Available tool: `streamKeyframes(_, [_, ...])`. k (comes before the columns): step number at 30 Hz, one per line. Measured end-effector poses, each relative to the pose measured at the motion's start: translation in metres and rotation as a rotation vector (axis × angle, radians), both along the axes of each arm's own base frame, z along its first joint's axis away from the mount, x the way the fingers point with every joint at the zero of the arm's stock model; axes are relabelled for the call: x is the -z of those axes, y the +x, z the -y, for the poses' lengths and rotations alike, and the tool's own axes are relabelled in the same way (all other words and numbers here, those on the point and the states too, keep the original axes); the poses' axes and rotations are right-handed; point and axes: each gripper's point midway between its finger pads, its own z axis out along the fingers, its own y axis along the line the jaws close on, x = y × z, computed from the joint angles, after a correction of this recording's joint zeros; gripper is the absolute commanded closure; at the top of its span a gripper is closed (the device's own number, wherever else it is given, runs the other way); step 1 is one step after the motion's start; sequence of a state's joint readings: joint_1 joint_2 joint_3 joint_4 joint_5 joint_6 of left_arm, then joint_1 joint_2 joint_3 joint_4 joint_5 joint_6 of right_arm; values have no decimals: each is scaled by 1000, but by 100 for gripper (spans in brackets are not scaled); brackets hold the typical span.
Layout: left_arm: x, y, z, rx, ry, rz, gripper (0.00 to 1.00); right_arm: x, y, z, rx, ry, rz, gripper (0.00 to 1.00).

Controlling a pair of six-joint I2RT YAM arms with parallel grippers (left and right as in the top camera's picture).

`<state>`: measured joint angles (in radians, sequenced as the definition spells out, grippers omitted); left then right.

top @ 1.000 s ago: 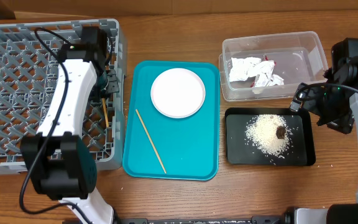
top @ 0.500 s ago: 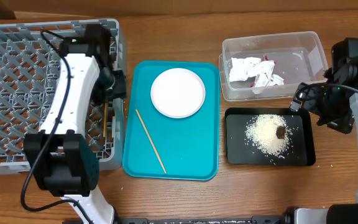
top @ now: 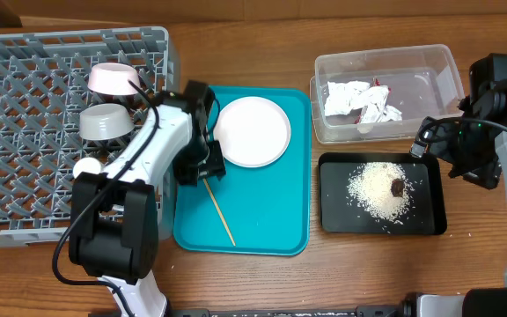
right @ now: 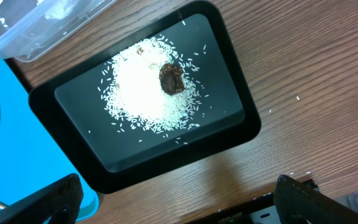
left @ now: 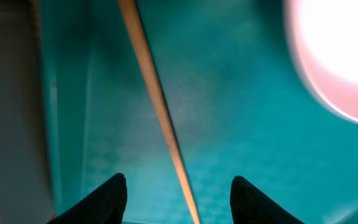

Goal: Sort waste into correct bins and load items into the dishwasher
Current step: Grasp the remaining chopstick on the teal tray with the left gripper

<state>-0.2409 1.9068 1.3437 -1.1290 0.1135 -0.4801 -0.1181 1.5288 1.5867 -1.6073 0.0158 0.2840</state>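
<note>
My left gripper (top: pixel 202 170) is open and empty low over the teal tray (top: pixel 262 220). In the left wrist view its fingers (left: pixel 179 194) straddle a thin wooden chopstick (left: pixel 154 93) lying on that tray (top: pixel 214 204). I see no second chopstick. The white plate (top: pixel 252 130) sits on the tray just right of the gripper. The grey dish rack (top: pixel 25 106) holds a pinkish-white bowl (top: pixel 113 77), a grey metal bowl (top: pixel 104 121) and a small white cup (top: pixel 86 165). My right gripper (top: pixel 431 141) is open and empty (right: pixel 188 208) near the black tray's (right: pixel 229 134) edge.
The clear tub (top: pixel 429 70) at the back right holds crumpled white paper scraps with red bits (top: pixel 359 99). The black tray (top: pixel 337 216) holds rice grains (top: pixel 375 189) and a dark brown lump (right: pixel 171 79). A few grains lie on the wood at the right.
My left arm swung right, out of the dish rack and over the teal tray above the chopstick, uncovering the two bowls and the cup. The right arm has not moved.
</note>
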Motion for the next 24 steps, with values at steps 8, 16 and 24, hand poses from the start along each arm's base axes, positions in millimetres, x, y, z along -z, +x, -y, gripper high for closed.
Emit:
streamKeyframes(8, [38,-20,0,23,4,-7,50,0,0,0,0,0,0,0])
streamKeyframes(16, [39,-15,-5,28,30,49,96,0,0,0,0,0,0,0])
streamKeyframes(24, [32,-11,-4,31,30,51,96,0,0,0,0,0,0,0])
